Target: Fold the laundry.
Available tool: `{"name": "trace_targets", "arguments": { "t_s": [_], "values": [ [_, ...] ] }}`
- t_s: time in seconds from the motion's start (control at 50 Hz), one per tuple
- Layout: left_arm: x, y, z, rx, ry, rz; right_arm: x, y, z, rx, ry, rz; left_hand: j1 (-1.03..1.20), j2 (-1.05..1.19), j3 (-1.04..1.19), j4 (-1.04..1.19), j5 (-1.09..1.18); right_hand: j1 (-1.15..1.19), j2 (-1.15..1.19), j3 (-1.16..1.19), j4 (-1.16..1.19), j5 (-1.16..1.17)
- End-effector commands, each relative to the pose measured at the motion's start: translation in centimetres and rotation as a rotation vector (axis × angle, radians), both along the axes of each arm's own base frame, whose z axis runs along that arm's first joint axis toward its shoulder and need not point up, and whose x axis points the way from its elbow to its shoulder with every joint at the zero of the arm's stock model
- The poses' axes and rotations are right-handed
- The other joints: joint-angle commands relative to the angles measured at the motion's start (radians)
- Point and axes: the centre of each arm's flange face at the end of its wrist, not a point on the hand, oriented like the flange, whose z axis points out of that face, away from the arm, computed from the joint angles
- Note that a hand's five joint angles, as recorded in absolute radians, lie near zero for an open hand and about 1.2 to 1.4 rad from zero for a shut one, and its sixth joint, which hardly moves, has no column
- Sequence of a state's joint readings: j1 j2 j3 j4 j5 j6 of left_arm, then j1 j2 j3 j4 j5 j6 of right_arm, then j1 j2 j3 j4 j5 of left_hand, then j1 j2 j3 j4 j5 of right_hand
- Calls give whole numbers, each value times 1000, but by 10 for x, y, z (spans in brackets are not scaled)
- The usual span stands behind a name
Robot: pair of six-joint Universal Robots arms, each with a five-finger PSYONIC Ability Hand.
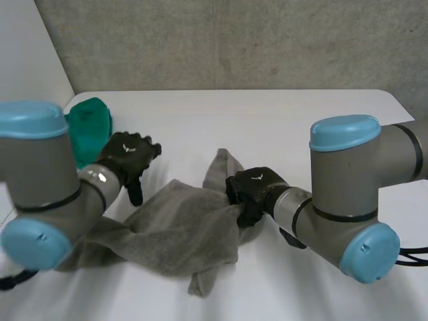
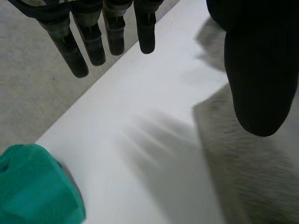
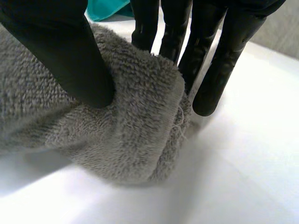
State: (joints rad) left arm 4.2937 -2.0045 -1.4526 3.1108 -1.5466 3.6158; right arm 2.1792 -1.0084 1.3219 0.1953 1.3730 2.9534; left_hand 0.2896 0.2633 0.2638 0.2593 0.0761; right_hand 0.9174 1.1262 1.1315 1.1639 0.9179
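The right hand (image 1: pixel 253 188) pinches a bunched edge of the grey towel (image 1: pixel 174 234) lying crumpled on the tabletop (image 1: pixel 281 120), while the left hand (image 1: pixel 127 155) hovers open and empty beside it, so a one-sided pull could well drag the heap or slip the pinch.

Place: lab (plain) | bare concrete wall (image 1: pixel 234 40) — white table (image 1: pixel 281 120)
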Motion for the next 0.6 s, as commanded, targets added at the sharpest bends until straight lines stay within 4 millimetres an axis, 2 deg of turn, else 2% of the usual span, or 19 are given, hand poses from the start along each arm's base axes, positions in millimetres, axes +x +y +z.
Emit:
{"name": "trace_targets", "arguments": {
  "t_s": [0.02, 0.12, 0.28, 0.4, 0.44, 0.46, 0.5, 0.52, 0.58, 0.6],
  "values": [
    [-20, -30, -34, 38, 1, -49, 1, 18, 15, -161, 28, 83, -32, -6, -6, -2, 7, 479, 270, 265, 232, 304],
    [-31, -27, -51, 91, 10, -129, 2, 28, 17, -223, 47, 126, -26, 0, 0, 4, 13, 479, 270, 265, 232, 304],
    [-46, -12, -52, 122, 35, -236, 3, 36, 19, -275, 73, 139, -17, 9, 8, 13, 22, 468, 259, 254, 222, 293],
    [-51, -7, -54, 129, 38, -270, 4, 37, 20, -280, 72, 140, 153, 179, 178, 183, 192, 468, 259, 254, 222, 293],
    [-52, -8, -57, 131, 36, -271, 3, 36, 21, -281, 71, 139, 337, 363, 363, 367, 376, 468, 259, 254, 222, 293],
    [-53, -9, -59, 132, 35, -269, 3, 37, 21, -282, 70, 139, 582, 608, 608, 612, 621, 465, 257, 251, 219, 290],
    [-55, -11, -60, 127, 33, -266, 3, 36, 24, -291, 65, 133, 865, 891, 891, 895, 904, 456, 248, 242, 210, 281],
    [-57, -12, -57, 116, 34, -265, 3, 35, 25, -291, 66, 131, 1104, 1131, 1130, 1135, 1143, 445, 236, 231, 198, 270],
    [-56, -18, -51, 87, 33, -223, 1, 32, 27, -290, 68, 126, 1107, 1133, 1132, 1137, 1146, 252, 43, 37, 5, 76],
    [-56, -19, -49, 79, 31, -211, 1, 31, 28, -288, 68, 123, 1107, 1133, 1132, 1137, 1146, -40, -248, -254, -286, -215]
  ]
}}
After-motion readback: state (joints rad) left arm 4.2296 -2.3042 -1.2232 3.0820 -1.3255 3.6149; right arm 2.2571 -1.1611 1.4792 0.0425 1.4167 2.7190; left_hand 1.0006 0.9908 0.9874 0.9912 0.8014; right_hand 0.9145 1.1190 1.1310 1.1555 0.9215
